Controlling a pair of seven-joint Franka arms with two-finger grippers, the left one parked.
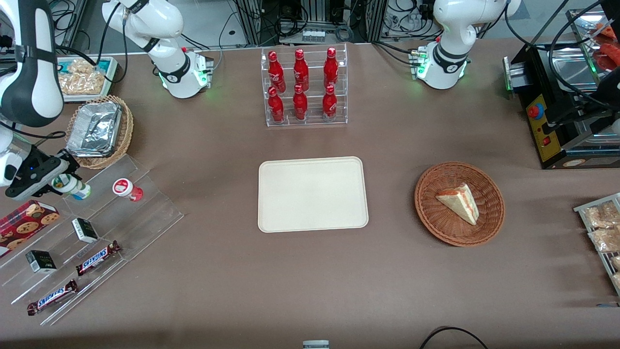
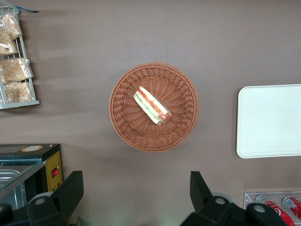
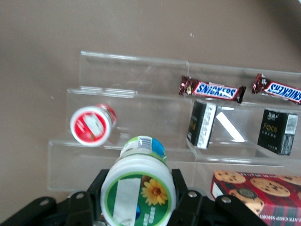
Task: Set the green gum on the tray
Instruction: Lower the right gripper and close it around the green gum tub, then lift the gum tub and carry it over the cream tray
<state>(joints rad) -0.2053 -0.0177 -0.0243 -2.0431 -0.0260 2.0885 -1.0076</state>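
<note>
gripper (image 1: 62, 180) clamped on the green gum (image 1: 71, 186)
it hangs above the acrylic rack (image 1: 92, 232), well apart from the tray (image 1: 312, 194).

Right arm is raised — gripper (image 3: 137, 197) clamped, fingers (image 3: 181, 200) tilted.

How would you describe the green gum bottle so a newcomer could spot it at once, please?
Look to the clear stepped display stand at the working arm's end of the table. At its top step the gripper is shut on the green gum, a small white bottle. Its lid is green with a flower; the neighbouring bottle has a red lid.
</note>
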